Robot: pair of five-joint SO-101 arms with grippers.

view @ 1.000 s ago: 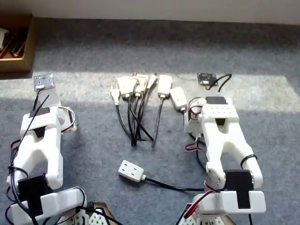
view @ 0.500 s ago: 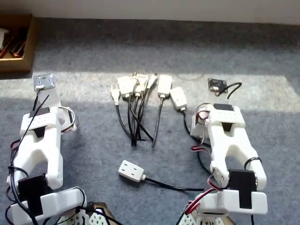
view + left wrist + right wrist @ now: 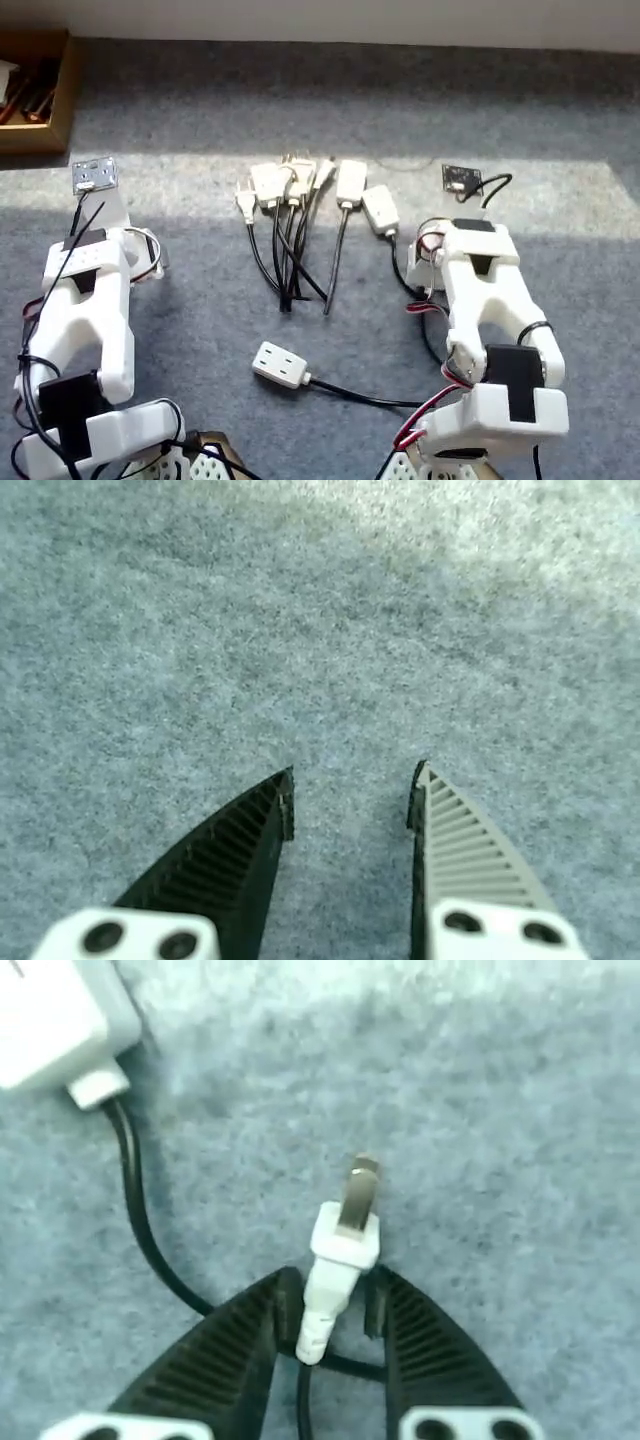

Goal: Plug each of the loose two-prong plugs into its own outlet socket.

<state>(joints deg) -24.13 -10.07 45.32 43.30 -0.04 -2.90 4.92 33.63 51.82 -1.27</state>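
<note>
The grey carpet carries everything. My right arm stands beside the bunch of white plugs and sockets on black cords. A single white outlet block lies nearer to me, between both arms. My left tool is partly open above bare carpet. My right tool is partly open around a white two-prong plug, its prongs pointing away from me.
</note>
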